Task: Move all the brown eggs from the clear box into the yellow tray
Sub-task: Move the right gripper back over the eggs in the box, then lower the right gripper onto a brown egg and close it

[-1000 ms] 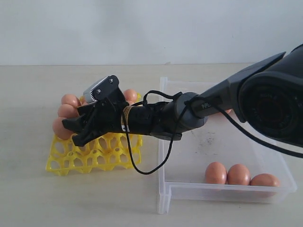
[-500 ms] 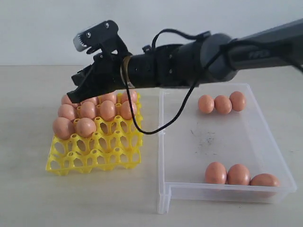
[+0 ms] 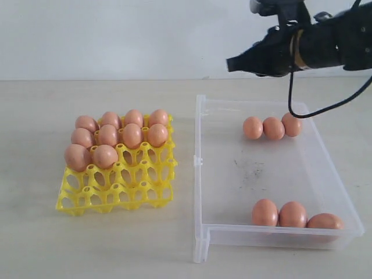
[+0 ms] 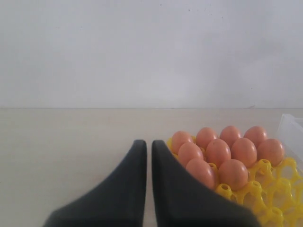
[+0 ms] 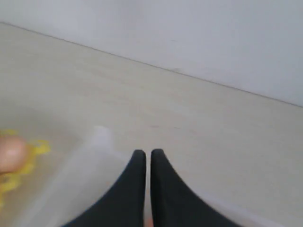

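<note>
We are looking at an egg tray (image 3: 116, 195) sitting on the table (image 3: 35, 244), left of the box (image 3: 200, 174), the two lying just beside each other. Ten eggs (image 3: 132, 135) are resting in the tray: four are filling its back row, four the row before that, and two are sitting in the left cups of the third row. In the box, three eggs (image 3: 273, 128) are lying in a line near the back right corner, and three more (image 3: 293, 214) are lying in a line against the front wall, toward the right. The right gripper (image 3: 231, 64) is hanging in the air above the box's back edge.
</note>
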`<state>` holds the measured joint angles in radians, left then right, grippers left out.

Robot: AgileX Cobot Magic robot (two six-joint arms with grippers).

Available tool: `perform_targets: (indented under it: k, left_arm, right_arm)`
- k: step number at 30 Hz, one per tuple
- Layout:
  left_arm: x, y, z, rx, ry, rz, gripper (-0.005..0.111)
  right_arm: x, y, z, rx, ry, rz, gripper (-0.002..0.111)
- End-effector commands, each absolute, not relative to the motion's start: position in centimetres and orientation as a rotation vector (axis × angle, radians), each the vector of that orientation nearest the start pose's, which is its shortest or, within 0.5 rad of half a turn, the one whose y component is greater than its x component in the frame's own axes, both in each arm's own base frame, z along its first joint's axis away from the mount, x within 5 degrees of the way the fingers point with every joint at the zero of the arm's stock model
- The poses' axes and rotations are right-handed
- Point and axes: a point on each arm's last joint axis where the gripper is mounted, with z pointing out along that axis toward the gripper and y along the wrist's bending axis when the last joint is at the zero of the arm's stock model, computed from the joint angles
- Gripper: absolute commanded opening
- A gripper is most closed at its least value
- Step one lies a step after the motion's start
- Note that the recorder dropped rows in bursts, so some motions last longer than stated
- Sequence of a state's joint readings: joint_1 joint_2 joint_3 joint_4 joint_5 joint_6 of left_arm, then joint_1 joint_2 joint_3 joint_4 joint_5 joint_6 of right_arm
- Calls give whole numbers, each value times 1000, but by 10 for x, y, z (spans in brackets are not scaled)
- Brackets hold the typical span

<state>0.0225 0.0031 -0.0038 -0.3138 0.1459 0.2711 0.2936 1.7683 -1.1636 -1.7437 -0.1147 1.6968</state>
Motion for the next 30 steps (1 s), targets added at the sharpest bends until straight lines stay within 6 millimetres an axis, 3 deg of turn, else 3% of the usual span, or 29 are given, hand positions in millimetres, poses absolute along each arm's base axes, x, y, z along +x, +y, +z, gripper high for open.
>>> perform_targets:
  k: [1, 2, 4, 5, 8, 13, 20, 23, 28, 30]
  left_arm:
    - [56, -2, 202, -24, 1608, -49, 4]
    - [56, -2, 202, -24, 1608, -49, 4]
    - [56, -2, 202, -24, 1608, -49, 4]
    - [56, -2, 202, -24, 1608, -49, 4]
    - [56, -2, 202, -24, 1608, -49, 4]
    - [56, -2, 202, -24, 1608, -49, 4]
    - [56, -2, 202, -24, 1608, -49, 4]
    - [56, -2, 202, -24, 1608, -49, 4]
    - [56, -2, 202, -24, 1608, -49, 4]
    - [56, -2, 202, -24, 1608, -49, 4]
  right_arm:
    - [382, 81, 237, -399, 2028, -313, 0]
    - [382, 72, 238, -431, 2027, -469, 0]
    - [380, 67, 236, -501, 2080, -578, 0]
    - [379, 69, 236, -512, 2122, -541, 0]
    - [383, 93, 242, -515, 2246, -177, 0]
    - [392, 120, 234, -639, 2534, 147, 0]
    - [414, 136, 215, -560, 2692, 302, 2]
    - [418, 137, 203, -564, 2717, 301, 16]
    - [424, 138, 194, -509, 2707, 299, 56]
    - [426, 138, 190, -478, 2706, 290, 58]
